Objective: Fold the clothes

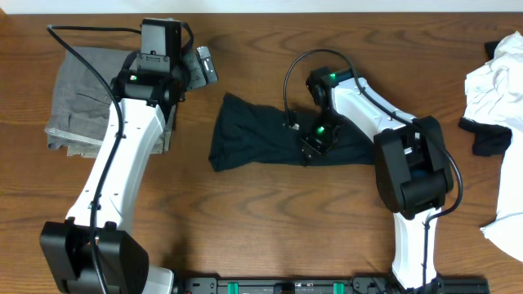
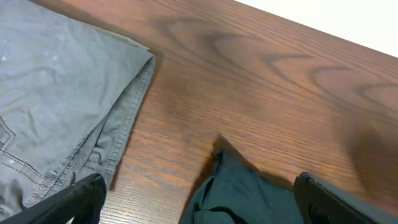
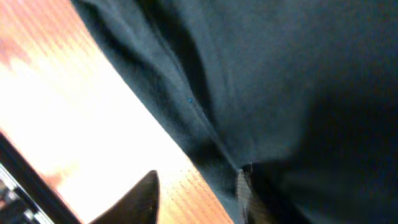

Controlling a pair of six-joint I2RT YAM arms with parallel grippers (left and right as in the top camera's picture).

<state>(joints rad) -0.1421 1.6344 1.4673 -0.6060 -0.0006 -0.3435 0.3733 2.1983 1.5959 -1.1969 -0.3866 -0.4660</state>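
The black T-shirt (image 1: 261, 135) lies bunched in a long strip at the table's middle. It covers the upper right of the right wrist view (image 3: 280, 81), and its corner shows in the left wrist view (image 2: 242, 196). The grey trousers (image 1: 78, 102) lie folded at the far left, also in the left wrist view (image 2: 56, 106). The white garment (image 1: 498, 77) is heaped at the right edge. My left gripper (image 1: 203, 67) hovers open and empty between the trousers and the shirt (image 2: 199, 208). My right gripper (image 1: 312, 143) is low at the shirt's middle, fingers apart around its hem (image 3: 193, 199).
A small black cloth piece (image 1: 489, 139) lies beside the white garment. More white fabric (image 1: 507, 224) lies at the lower right edge. Bare wooden tabletop (image 1: 245, 229) runs along the front. A black rail (image 1: 327, 286) lines the near edge.
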